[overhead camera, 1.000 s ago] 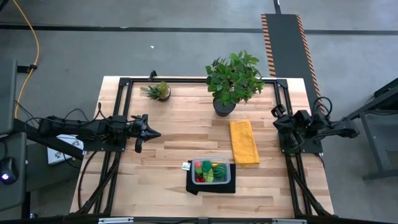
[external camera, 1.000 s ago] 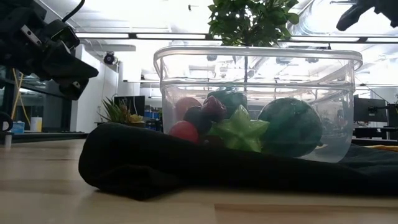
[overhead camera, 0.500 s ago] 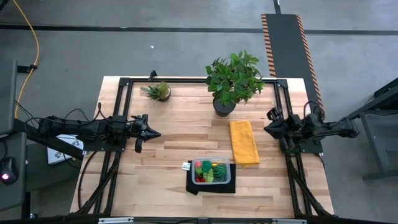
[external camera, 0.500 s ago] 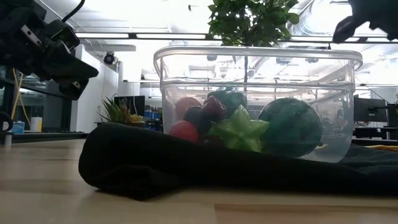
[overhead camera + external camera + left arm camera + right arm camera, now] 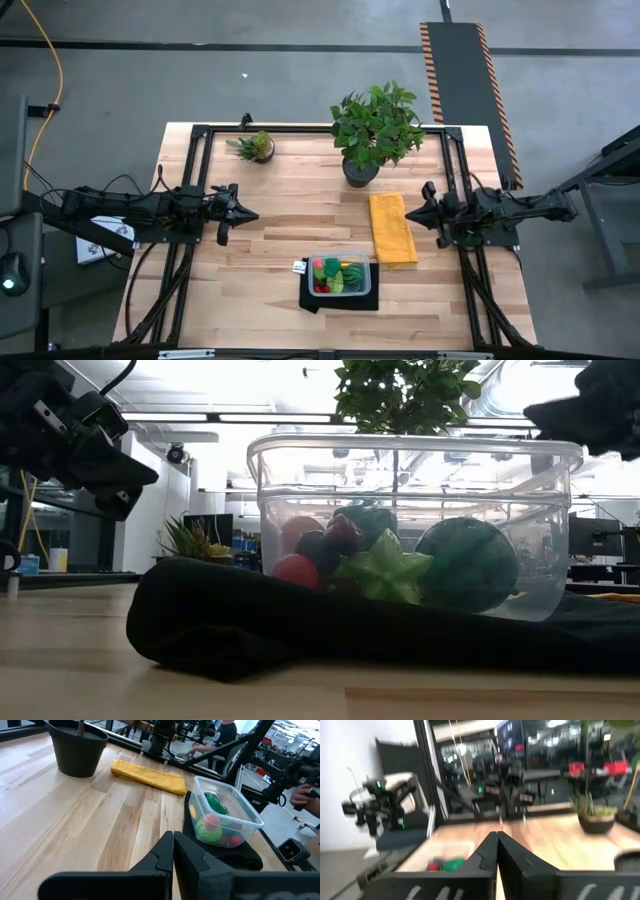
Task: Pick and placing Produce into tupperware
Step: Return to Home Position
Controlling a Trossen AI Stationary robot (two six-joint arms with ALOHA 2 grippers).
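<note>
The right gripper (image 5: 408,213) has swung out from where it was tucked against the frame a second ago, and it now points across the boards toward the middle; its two fingers are pressed together with nothing between them. That looks to me like an arm straightening into its rest pose, not reaching for anything.

The yellow cloth (image 5: 392,228) lies just below and ahead of its tip; the tupperware (image 5: 340,255) sits farther on past the cloth and off to one side, well apart from the claw, on the black mat (image 5: 340,302).

Opposite, the left gripper (image 5: 252,214) has not budged; its fingers are likewise closed and empty, with the tub ahead of it, off to one side and well clear.

The produce (image 5: 385,570), a green star, a big dark green piece and red and dark cherries, is all inside the tub; I see no piece loose on the table. I judge the packing finished and the arms merely settling; there is little risk, since neither claw is near the tub.
</note>
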